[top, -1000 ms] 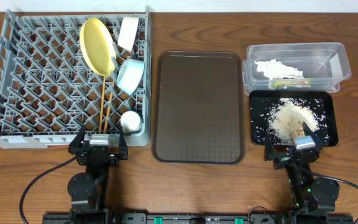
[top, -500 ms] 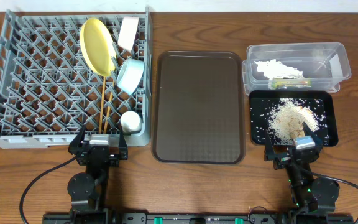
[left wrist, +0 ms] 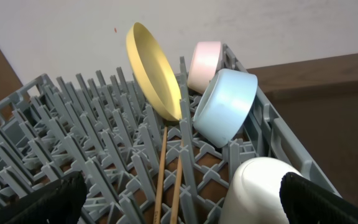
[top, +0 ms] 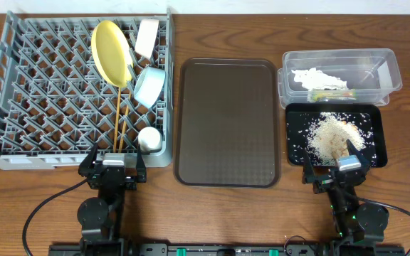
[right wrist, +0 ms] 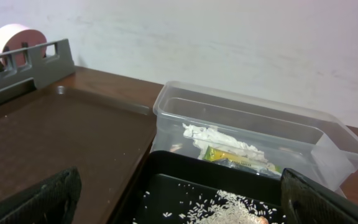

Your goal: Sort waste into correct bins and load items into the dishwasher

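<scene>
Gaping wide, left claw (left wrist: 179,202), right claw (right wrist: 179,199), both empty, touching nothing.

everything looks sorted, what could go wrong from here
1. The yellow plate stands tilted on edge in the rack; a knock could tip it onto the blue bowl beside it.
2. The chopsticks lie loose across the rack's lattice and might slip through a gap.
3. Rice grains spread close to the rim of the shallow black tray, and the right arm's open jaws sit at its near edge, so a careless move could scatter them.
</scene>
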Robot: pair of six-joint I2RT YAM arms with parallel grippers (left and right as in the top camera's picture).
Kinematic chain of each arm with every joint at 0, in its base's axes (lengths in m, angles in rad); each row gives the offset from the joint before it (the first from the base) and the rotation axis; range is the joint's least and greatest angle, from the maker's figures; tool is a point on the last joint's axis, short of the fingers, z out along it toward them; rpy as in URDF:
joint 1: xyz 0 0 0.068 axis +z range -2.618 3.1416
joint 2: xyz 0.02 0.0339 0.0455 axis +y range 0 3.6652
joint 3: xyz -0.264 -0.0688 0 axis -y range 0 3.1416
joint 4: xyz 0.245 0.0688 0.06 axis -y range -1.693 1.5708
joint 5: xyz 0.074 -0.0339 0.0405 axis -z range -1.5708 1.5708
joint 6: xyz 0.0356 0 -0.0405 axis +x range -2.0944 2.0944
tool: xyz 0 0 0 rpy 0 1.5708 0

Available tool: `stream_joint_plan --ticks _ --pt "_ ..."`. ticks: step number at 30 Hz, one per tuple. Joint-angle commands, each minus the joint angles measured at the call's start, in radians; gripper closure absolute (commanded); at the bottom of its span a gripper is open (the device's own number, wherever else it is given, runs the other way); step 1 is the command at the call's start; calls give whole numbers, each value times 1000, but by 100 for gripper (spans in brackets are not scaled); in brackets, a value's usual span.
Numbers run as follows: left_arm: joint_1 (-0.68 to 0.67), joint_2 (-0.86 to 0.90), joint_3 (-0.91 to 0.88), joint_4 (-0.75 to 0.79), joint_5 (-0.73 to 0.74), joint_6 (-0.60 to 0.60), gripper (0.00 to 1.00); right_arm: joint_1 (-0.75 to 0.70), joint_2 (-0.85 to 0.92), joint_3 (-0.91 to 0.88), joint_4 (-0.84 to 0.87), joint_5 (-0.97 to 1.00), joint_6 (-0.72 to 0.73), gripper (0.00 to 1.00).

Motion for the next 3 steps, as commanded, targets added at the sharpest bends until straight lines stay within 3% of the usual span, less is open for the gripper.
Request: stream_joint_plan --ticks 1,3 --pt "-3 -1 -14 -36 15 12 1 11 -7 -1 -5 1 -7 1" --pt "-3 -1 -14 -36 15 12 1 11 -7 -1 -5 1 -7 1"
